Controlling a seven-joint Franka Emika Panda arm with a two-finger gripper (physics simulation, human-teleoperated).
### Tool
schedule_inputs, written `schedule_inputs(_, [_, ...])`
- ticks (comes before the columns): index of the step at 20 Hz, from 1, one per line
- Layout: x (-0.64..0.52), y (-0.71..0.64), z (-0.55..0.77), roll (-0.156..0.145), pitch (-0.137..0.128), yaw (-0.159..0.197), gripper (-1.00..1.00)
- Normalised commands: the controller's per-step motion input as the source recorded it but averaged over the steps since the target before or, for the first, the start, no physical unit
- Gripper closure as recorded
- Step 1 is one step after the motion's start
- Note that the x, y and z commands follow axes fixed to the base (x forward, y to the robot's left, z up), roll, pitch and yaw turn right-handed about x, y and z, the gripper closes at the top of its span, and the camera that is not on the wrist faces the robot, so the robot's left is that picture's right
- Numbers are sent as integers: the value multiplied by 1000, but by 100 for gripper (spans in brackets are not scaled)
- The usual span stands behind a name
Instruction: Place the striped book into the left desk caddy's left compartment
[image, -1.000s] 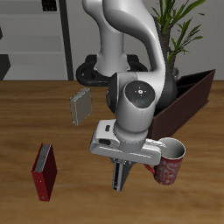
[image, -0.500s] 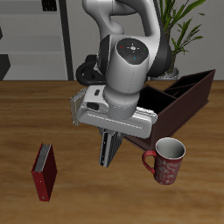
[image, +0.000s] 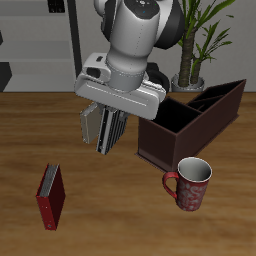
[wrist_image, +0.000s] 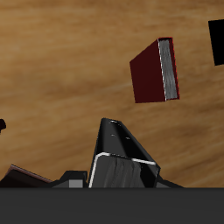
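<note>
Above the wooden table (image: 30, 130), the pincer (image: 108, 128) grips the grey-and-whitish striped book (image: 95, 125).

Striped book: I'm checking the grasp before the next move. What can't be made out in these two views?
- Exterior view: the gripper covers a small part of the thin grey upright book, hiding some of its cover pattern and any contact.
- Exterior view: the arm hides part of the long maroon-brown desk caddy, so one corner is unclear.
- Wrist view: that book shows only its whitish edge. The red book shows too, and the frame edge cuts off a black shape.
</note>
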Motion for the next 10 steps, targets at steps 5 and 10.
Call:
schedule_inputs(5, [-775,183,534,46,-71,21,100])
schedule_inputs(10, [-836,388,437,19,-78,13,100])
